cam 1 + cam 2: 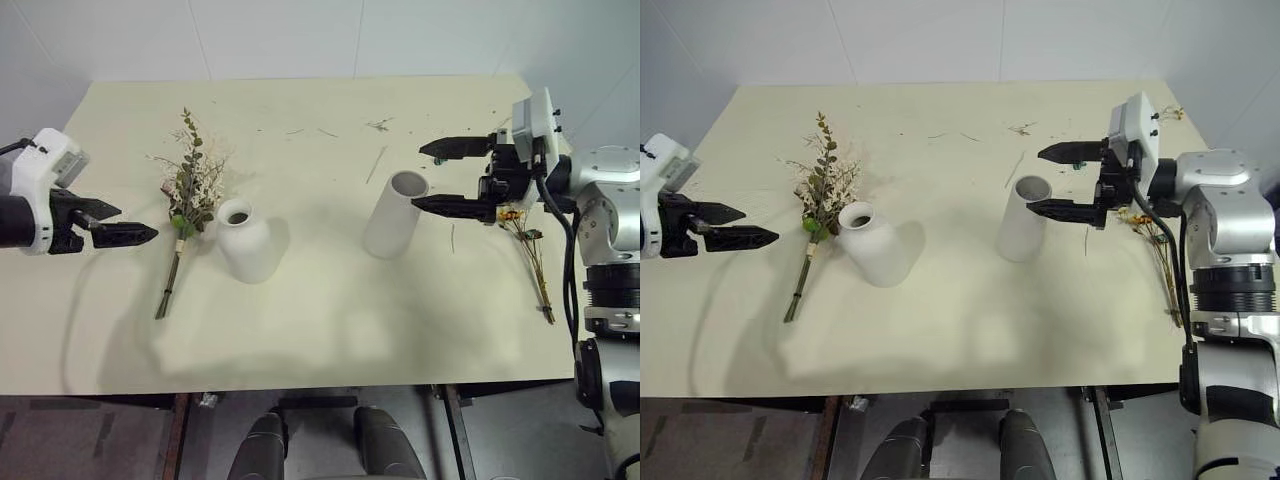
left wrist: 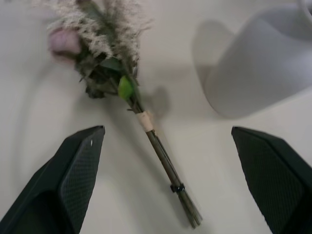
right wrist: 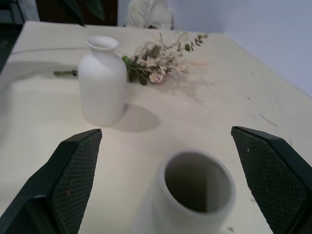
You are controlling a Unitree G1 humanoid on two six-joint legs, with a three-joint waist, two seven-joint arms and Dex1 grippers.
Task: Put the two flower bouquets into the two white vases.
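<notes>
Hovering at the left edge of the cream counter (image 1: 330,340), the left gripper (image 1: 140,234) spreads its fingers wide, holding nothing, beside the large bouquet (image 1: 185,205) lying flat. Just right stands the squat vase (image 1: 245,242); farther right, the tall cylinder vase (image 1: 394,214) sits by the right gripper (image 1: 430,176), fingers wide and empty. Beyond it lies the thin yellow-orange bunch (image 1: 530,255).

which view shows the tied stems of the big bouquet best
The left wrist view: the big bouquet lies close between the open left gripper's fingers, with its stems, pale band and dark tie plain. Both eye views show the whole bunch small beside the squat vase. The right wrist view shows its blooms behind that vase, stems mostly hidden.
</notes>
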